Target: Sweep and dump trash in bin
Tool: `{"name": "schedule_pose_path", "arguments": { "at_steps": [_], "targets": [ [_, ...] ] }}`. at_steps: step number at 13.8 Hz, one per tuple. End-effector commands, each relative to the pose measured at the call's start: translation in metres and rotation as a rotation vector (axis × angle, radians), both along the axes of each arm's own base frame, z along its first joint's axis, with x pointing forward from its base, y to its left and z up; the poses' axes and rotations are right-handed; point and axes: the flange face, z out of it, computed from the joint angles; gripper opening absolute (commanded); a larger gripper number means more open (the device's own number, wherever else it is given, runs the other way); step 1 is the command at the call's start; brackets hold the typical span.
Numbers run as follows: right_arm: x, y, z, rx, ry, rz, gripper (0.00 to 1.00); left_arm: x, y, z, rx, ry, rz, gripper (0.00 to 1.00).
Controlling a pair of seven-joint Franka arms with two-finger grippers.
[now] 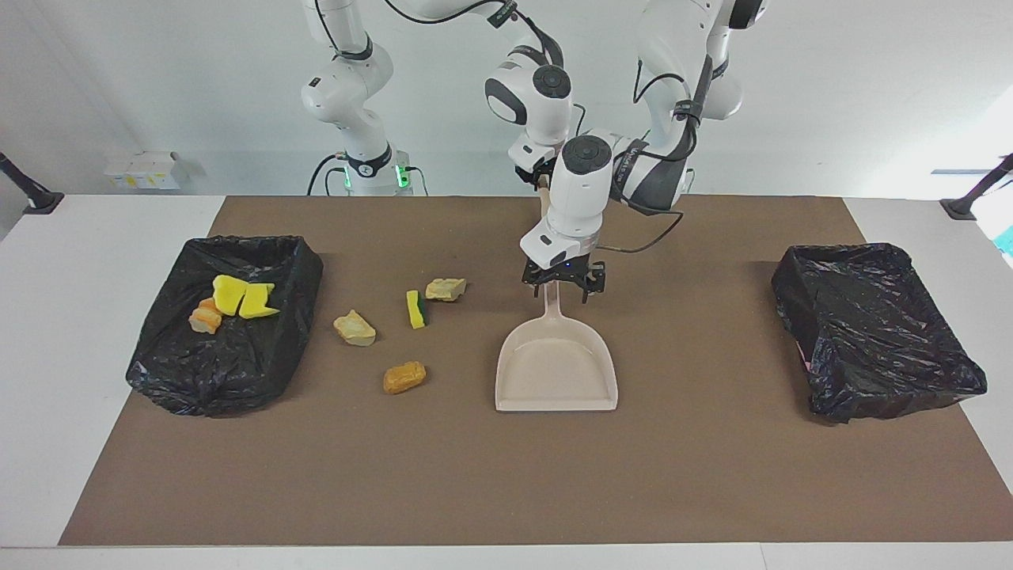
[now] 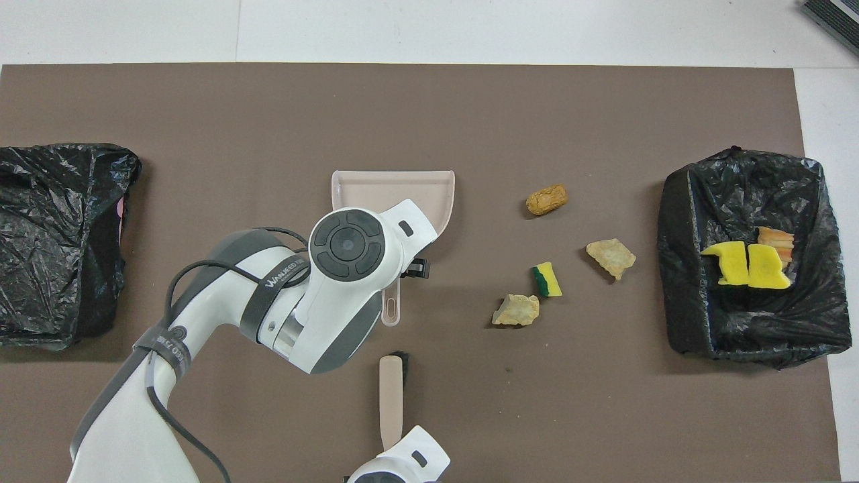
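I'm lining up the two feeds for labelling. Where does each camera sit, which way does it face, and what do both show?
Facing view: high across the table, looking at the robots; both arms and bases show, left claw over the dustpan handle.
Overhead view: above the robots' end, looking steeply down; left arm, right claw's top at the brush.
Shared: dustpan, loose trash, both bins.

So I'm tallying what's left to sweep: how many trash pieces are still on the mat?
4: orange lump, tan lump, green-backed sponge and beige lump, all between dustpan and filled bin. None look hidden.
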Motion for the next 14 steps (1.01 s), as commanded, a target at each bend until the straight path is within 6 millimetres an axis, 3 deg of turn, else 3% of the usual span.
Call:
{"name": "schedule_pose_path", "arguments": {
  "at_steps": [1, 6, 8, 12, 14],
  "targets": [
    [0.004, 0.000, -0.003, 0.018, 0.000, -0.013, 0.00, -0.010, 0.002, -0.007, 0.007, -0.020, 0.009, 1.00],
    [0.008, 0.006, 0.004, -0.011, 0.025, 0.000, 0.00, -0.022, 0.002, -0.015, 0.012, -0.003, 0.006, 1.00],
    [0.012, 0.003, 0.013, -0.015, 0.025, -0.001, 0.00, -0.020, 0.001, -0.011, 0.007, -0.003, 0.012, 0.87],
    [0.037, -0.030, 0.043, -0.043, 0.058, 0.002, 0.00, -0.022, 0.003, -0.012, 0.035, 0.030, -0.004, 0.19],
    [0.056, -0.062, 0.063, -0.051, 0.063, 0.007, 0.00, -0.024, 0.005, -0.013, 0.053, 0.052, -0.007, 0.14]
  ]
}}
